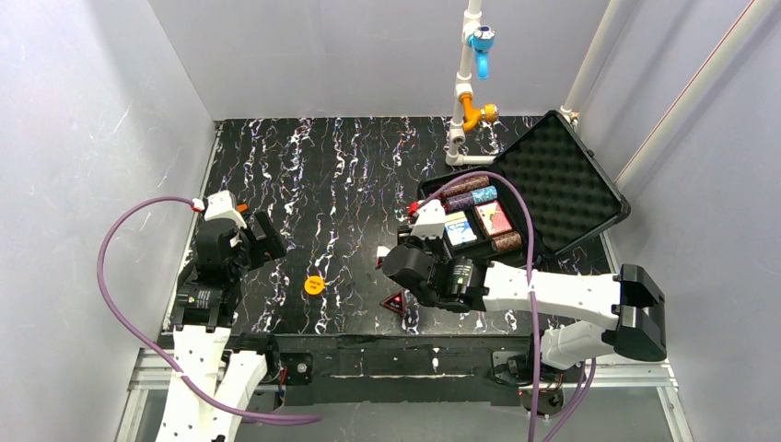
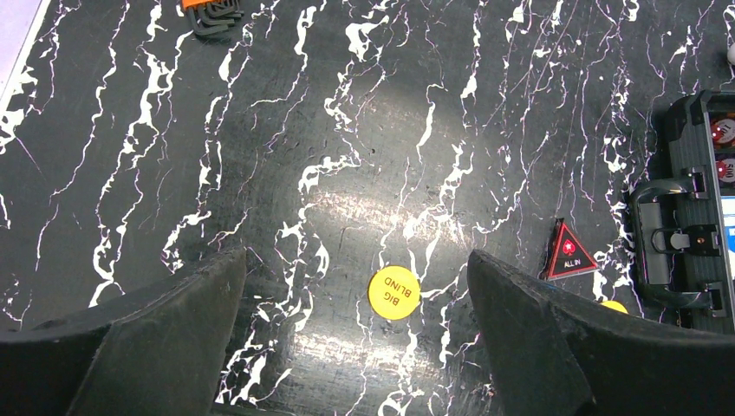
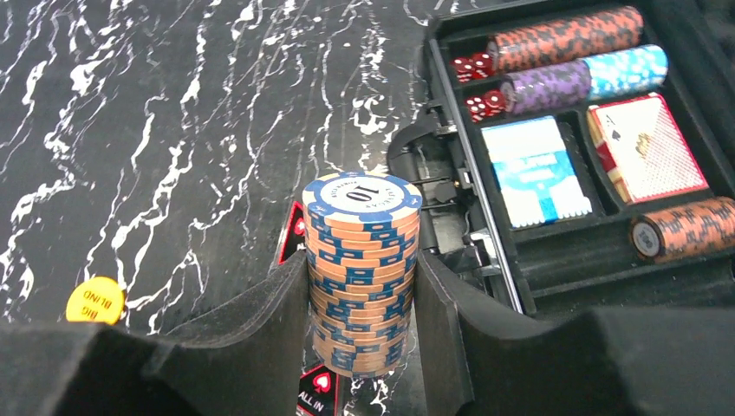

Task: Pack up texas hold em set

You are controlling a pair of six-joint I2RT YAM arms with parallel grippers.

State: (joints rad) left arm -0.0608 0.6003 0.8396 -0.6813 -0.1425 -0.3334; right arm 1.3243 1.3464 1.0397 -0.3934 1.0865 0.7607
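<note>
The black case [image 3: 520,286] lies open at the right with its foam lid [image 1: 562,180] raised. Its tray holds chip rolls [image 3: 563,36], a blue deck [image 3: 537,169], a red deck [image 3: 646,147] and red dice [image 3: 472,65]. My right gripper [image 3: 360,286] is shut on an orange-and-blue chip roll [image 3: 362,251] just left of the case handle, above an "ALL IN" triangular marker [image 3: 316,394]. The left gripper [image 2: 355,260] hangs open over the table, with a yellow "BIG BLIND" disc [image 2: 393,293] lying between its fingers.
A second triangular marker [image 2: 569,254] and another yellow disc [image 2: 614,306] lie near the case handle [image 2: 667,234]. Hex keys [image 2: 212,13] sit at the far left of the table. A white pipe stand [image 1: 465,101] rises behind the case. Grey walls close in the table.
</note>
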